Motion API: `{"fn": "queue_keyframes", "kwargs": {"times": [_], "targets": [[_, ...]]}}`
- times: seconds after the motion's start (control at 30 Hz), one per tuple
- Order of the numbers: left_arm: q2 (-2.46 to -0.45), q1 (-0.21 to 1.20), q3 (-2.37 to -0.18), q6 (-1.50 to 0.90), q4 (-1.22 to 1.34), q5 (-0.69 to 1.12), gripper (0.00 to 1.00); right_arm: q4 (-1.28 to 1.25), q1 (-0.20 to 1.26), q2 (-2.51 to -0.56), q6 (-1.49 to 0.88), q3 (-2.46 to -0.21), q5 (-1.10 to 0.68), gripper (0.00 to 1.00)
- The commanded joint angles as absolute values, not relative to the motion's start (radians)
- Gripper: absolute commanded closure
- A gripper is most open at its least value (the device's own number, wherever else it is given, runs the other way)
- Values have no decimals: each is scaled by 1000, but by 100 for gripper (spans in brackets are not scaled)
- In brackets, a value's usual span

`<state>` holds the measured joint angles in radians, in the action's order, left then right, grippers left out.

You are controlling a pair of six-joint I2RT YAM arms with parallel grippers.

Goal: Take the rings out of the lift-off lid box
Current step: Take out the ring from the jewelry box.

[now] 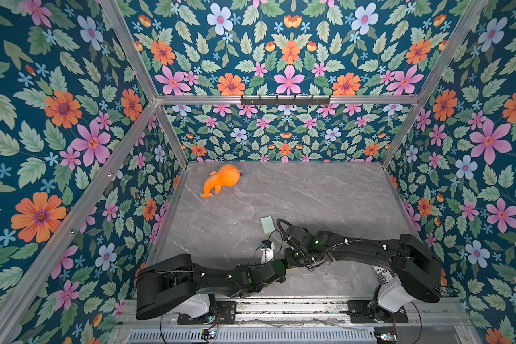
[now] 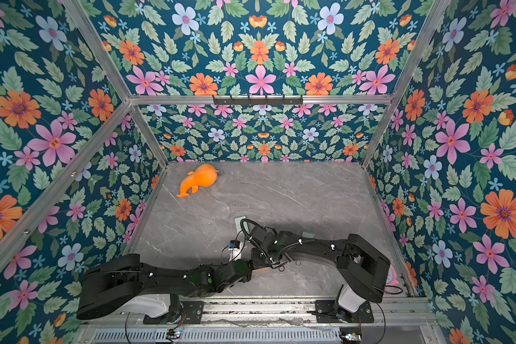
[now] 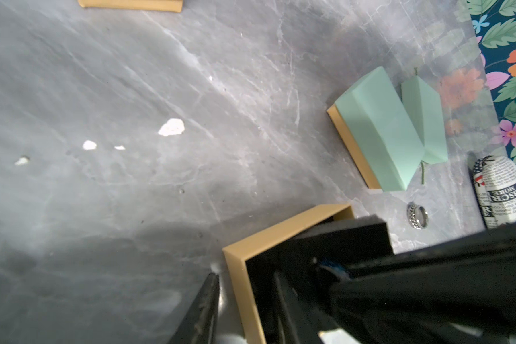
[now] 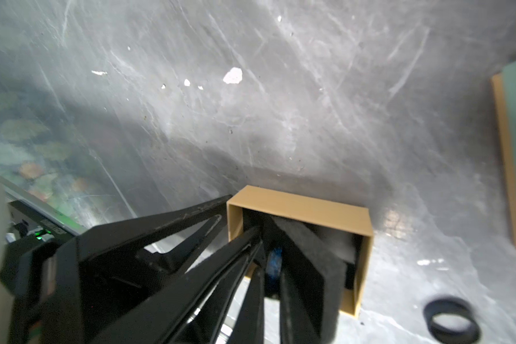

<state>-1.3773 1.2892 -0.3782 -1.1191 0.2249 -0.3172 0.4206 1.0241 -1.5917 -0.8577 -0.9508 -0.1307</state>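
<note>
Right gripper, on an arm stretched low toward the left arm, has fingertips together inside the open tan box. Left gripper straddles the box wall; gripping or not, I cannot tell. A black ring and a silver ring lie on the table nearby.

The left arm and right arm are matte black, blocky links on white bases. Black cables run along them under white ties, with small green lights.
</note>
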Motion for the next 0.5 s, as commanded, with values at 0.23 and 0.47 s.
{"fn": "queue_keyframes", "kwargs": {"times": [0.23, 0.47], "targets": [[-1385, 1289, -376, -1117, 154, -293, 66, 357, 997, -1526, -888, -893, -174, 90], [-1395, 1289, -384, -1114, 153, -292, 66, 299, 982, -1513, -906, -848, -220, 90]]}}
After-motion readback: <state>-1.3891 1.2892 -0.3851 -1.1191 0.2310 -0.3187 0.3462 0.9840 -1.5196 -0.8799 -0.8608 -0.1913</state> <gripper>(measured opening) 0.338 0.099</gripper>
